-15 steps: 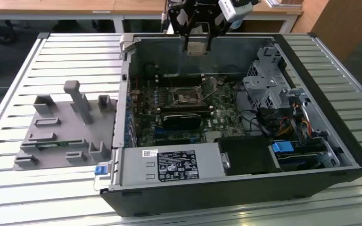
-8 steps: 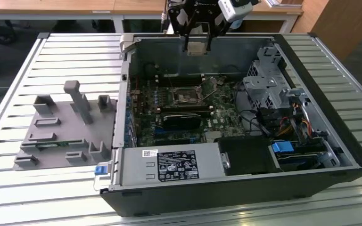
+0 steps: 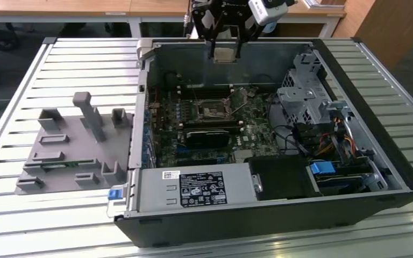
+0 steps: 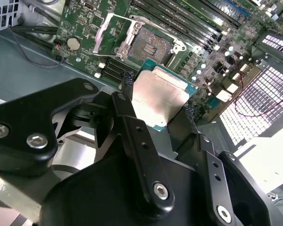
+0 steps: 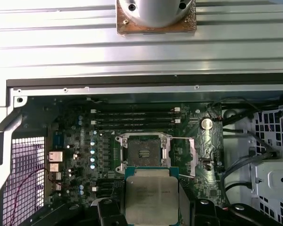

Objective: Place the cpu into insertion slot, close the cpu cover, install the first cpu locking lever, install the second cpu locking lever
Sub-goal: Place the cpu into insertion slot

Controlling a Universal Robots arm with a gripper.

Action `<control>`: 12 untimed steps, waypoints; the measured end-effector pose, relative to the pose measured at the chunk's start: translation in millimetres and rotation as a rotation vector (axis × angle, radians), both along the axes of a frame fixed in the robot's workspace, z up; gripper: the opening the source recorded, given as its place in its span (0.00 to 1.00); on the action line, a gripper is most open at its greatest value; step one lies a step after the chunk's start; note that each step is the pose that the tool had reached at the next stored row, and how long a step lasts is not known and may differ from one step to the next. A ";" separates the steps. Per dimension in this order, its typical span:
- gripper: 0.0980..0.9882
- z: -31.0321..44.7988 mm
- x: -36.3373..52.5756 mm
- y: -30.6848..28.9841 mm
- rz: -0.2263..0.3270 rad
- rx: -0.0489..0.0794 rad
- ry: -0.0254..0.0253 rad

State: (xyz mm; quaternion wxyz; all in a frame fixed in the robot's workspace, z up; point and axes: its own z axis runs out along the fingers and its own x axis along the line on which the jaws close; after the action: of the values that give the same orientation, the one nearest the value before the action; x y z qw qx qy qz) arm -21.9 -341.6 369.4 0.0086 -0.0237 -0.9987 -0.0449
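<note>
The gripper [image 4: 158, 94] pinches the cpu [image 4: 156, 107] by its edges above the uncovered slot [image 4: 148, 46]; keep it level, corners squared.

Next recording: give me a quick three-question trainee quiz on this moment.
1. True or false: the cpu sits in the slot.
2. The gripper is: A) open, B) shut on the cpu, C) shut on nothing.
3. Fill in: the cover beside the slot is flipped ___.
Key: 1 false, it is held above the board; 2 B; 3 open.
</note>
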 end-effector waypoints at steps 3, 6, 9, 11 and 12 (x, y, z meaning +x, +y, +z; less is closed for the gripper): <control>0.50 0.0 0.0 0.0 -0.006 0.000 0.0000; 0.50 0.0 0.0 0.0 -0.009 0.000 0.0000; 0.50 0.0 0.0 0.0 -0.011 0.000 0.0000; 0.50 0.0 0.0 0.0 -0.013 0.000 0.0000; 0.50 0.0 0.0 0.0 -0.014 0.000 0.0000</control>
State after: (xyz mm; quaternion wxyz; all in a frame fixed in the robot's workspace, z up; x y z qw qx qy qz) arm -21.9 -341.6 369.4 0.0083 -0.0307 -0.9985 -0.0450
